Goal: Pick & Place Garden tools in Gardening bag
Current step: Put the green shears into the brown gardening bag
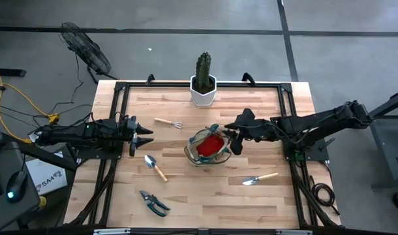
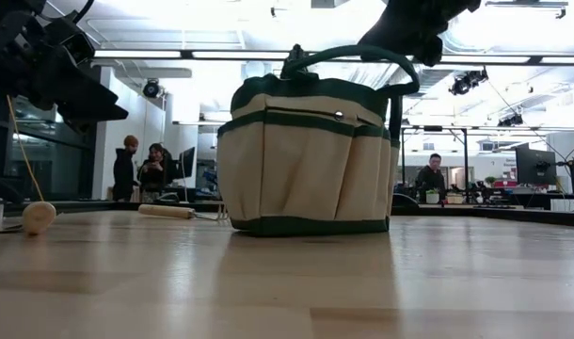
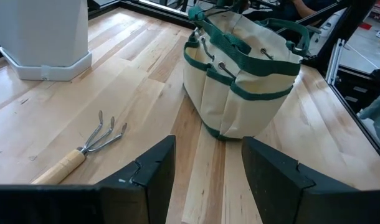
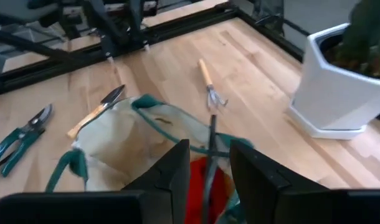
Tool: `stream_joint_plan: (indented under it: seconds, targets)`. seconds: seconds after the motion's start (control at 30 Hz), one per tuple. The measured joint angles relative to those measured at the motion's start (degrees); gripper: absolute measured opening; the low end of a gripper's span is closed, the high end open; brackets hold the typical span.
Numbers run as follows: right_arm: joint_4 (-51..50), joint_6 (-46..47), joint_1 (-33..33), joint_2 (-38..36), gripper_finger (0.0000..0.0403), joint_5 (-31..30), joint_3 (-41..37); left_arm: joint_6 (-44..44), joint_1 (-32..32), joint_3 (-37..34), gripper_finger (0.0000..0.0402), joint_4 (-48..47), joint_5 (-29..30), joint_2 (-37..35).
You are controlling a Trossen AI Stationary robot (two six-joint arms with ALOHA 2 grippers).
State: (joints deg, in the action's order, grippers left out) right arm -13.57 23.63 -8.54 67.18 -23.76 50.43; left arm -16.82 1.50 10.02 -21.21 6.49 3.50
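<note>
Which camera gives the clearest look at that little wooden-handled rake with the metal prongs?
The left wrist view: the wooden-handled mini rake lies close, prongs plainly visible. The high view shows it small, the right wrist view farther off, and the low view only its handle beside the olive-green and tan fabric bag.

Pretty standard lab space around the butcher-block table (image 1: 205, 196). Grey concrete floor (image 1: 355, 39) with dark seams running across it, a black floor fan (image 1: 86, 47) off the far left corner, and a yellow cable (image 1: 16, 98) snaking along the left side. Looking level across, the ceiling is all bright strip lights (image 2: 221, 55). A couple of people (image 2: 141, 171) stand far left, another person (image 2: 432, 177) sits at desks with monitors (image 2: 534, 166) on the right.
</note>
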Motion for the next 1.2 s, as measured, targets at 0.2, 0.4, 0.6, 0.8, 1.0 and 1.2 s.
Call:
stream_joint_plan:
  seconds: [0.2, 0.4, 0.6, 0.8, 1.0, 1.2]
  targets:
    - [-6.21, 1.98, -0.04, -2.69, 0.01, -2.04, 0.0, -0.02, 0.02, 0.0, 0.018, -0.45, -0.81, -0.02]
    - [-12.51, 5.97, -0.04, -4.91, 0.0092, -4.53, 0.0, -0.11, 0.0, 0.0, 0.018, -0.44, -0.81, -0.01]
    - [-16.04, 7.15, -0.09, -5.73, 0.0091, -4.63, 0.0, -0.19, 0.01, 0.0, 0.018, -0.44, -0.99, 0.0]
    - [-19.42, 10.88, -0.09, -5.79, 0.0091, -4.86, -0.36, -0.24, 0.01, 0.0, 0.018, -1.48, -2.02, -0.02]
    - [-18.77, 13.83, -0.09, -5.79, 0.0091, -4.66, -3.82, -0.45, 0.0, 0.0, 0.018, -2.57, -9.8, 0.15]
    - [-17.87, 15.14, -0.89, -5.79, 0.0091, -4.86, -4.39, -0.83, 0.02, 0.02, 0.018, -1.46, -17.24, 1.6]
